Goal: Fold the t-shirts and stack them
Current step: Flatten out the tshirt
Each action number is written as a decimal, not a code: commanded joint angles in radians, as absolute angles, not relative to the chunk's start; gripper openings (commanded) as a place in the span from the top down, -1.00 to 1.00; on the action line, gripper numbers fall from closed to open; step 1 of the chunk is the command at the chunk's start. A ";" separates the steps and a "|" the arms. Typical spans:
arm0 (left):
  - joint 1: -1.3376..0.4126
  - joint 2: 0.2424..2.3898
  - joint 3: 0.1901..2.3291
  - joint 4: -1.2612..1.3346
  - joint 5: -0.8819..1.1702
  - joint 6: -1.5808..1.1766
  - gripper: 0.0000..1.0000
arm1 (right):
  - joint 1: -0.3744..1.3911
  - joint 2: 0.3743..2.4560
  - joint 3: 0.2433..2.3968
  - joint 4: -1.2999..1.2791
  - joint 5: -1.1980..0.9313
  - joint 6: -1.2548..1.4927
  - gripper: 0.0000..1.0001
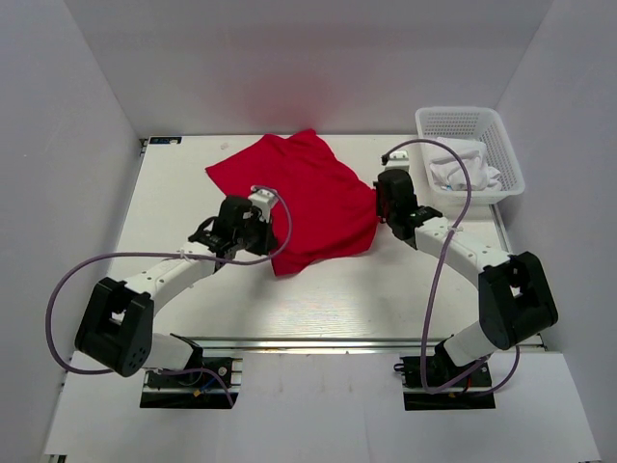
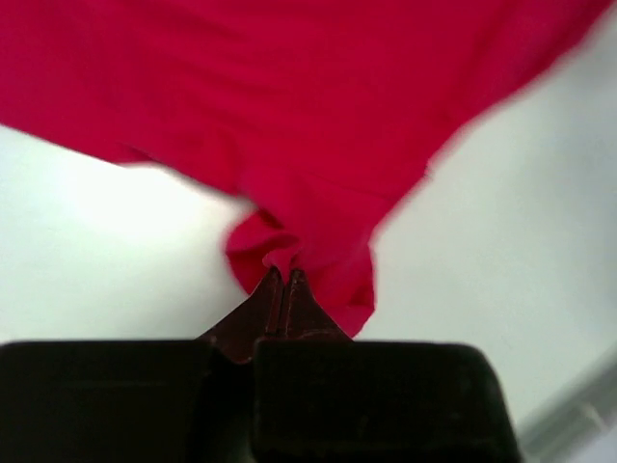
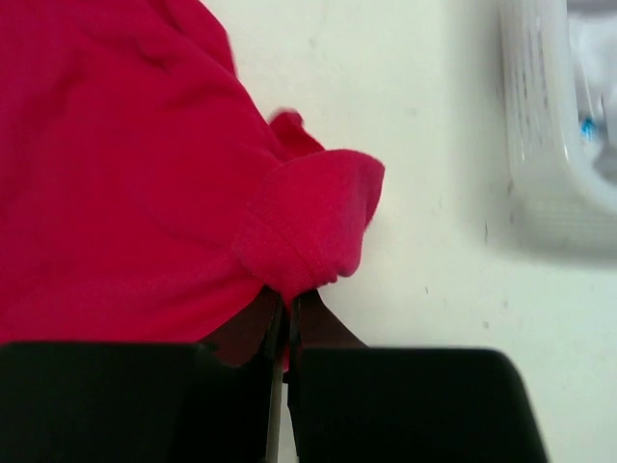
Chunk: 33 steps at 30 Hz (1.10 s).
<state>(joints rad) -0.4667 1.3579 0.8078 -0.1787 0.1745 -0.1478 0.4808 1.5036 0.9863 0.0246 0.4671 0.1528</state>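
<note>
A bright red t-shirt [image 1: 307, 198] lies crumpled across the middle back of the white table. My left gripper [image 1: 258, 207] is shut on a bunched fold at its left edge; the left wrist view shows the pinched cloth [image 2: 289, 253] at my closed fingertips [image 2: 284, 280]. My right gripper [image 1: 383, 205] is shut on the shirt's right edge; in the right wrist view a hemmed fold [image 3: 308, 227] sits just above my closed fingertips [image 3: 289, 301]. The cloth hangs slightly lifted between the two grippers.
A white plastic basket [image 1: 469, 154] holding white cloth stands at the back right, also seen in the right wrist view [image 3: 554, 125]. White walls enclose the table on three sides. The table's front edge runs just ahead of the arm bases.
</note>
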 commanded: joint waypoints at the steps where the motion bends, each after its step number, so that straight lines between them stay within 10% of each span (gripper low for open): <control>1: -0.492 1.357 0.738 -0.118 0.497 -0.209 1.00 | 0.471 1.482 0.962 -0.060 0.548 0.247 1.00; 7: -0.523 1.368 0.727 -0.169 0.457 -0.196 1.00 | 0.466 1.471 0.933 -0.075 0.479 0.276 1.00; 10: -0.534 1.345 0.759 -0.199 0.448 -0.157 0.02 | 0.466 1.476 0.946 -0.081 0.443 0.250 0.79; 12: -0.534 1.335 0.769 -0.209 0.457 -0.146 -0.99 | 0.469 1.479 0.965 -0.098 0.455 0.256 -0.02; 15: -0.543 1.303 0.802 -0.219 0.451 -0.134 -1.00 | 0.468 1.470 0.997 -0.155 0.537 0.279 -0.81; 25: -0.511 1.368 1.110 -0.394 -0.240 -0.287 -1.00 | 0.476 1.373 1.068 -0.330 0.461 0.222 -0.81; 33: -0.407 1.758 1.388 -0.396 -0.313 -0.311 -1.00 | 0.529 1.512 0.999 -0.203 0.040 0.238 -0.81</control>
